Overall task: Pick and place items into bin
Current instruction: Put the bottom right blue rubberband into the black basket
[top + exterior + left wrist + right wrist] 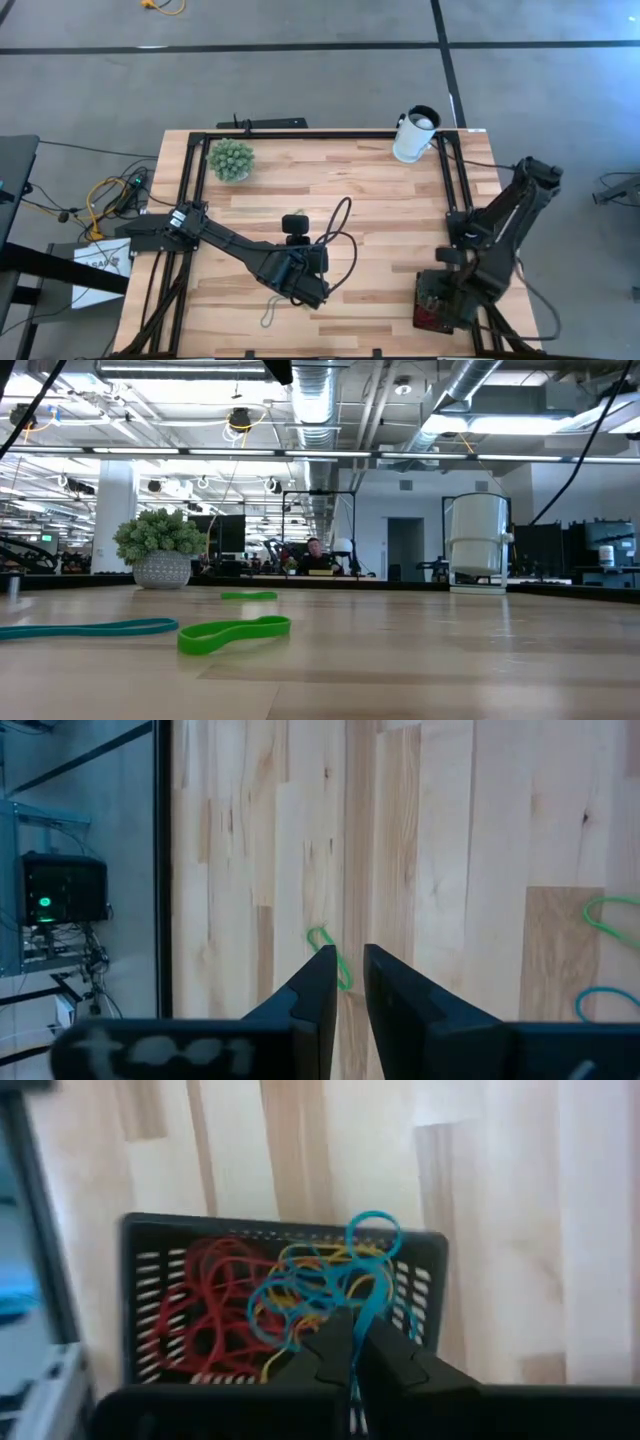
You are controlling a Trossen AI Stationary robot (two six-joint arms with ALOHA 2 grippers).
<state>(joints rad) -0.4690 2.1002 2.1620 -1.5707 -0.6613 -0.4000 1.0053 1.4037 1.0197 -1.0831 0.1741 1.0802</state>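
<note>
Rubber bands lie heaped in the black bin (pixel 180 1260), which sits at the near right corner of the wooden table (pixel 370 200). Most of the pile is red bands (pixel 205 1315), with some yellow bands (pixel 290 1295) mixed in and blue bands (pixel 305 1305) on top.

The right gripper (pixel 352 1342) hangs just over the bin. Its two dark fingers are pressed together, and a blue band (pixel 372 1265) runs up from between the tips, so it looks pinched there, though the wrist view is too blurry to be sure. The top of that band loops up over the far wall of the bin. In the high view the right arm hides part of the bin.

The left gripper (pixel 348 982) is out over the middle of the table, held well up and a little toward the front. Its fingers stand a little apart with only a thin gap, and nothing is between them. A green band (pixel 330 952) lies flat on the wood below its tips. Two more bands lie off to one side, a second green band (pixel 612 912) and a teal band (pixel 605 1003).

From table height, a bright green loop (pixel 233 633) and a long teal loop (pixel 90 628) lie close to the camera, and one small green loop (pixel 249 596) lies farther back.

A green potted plant (pixel 230 159) sits near the far left corner, and a white cup (pixel 414 135) stands near the far right corner.
</note>
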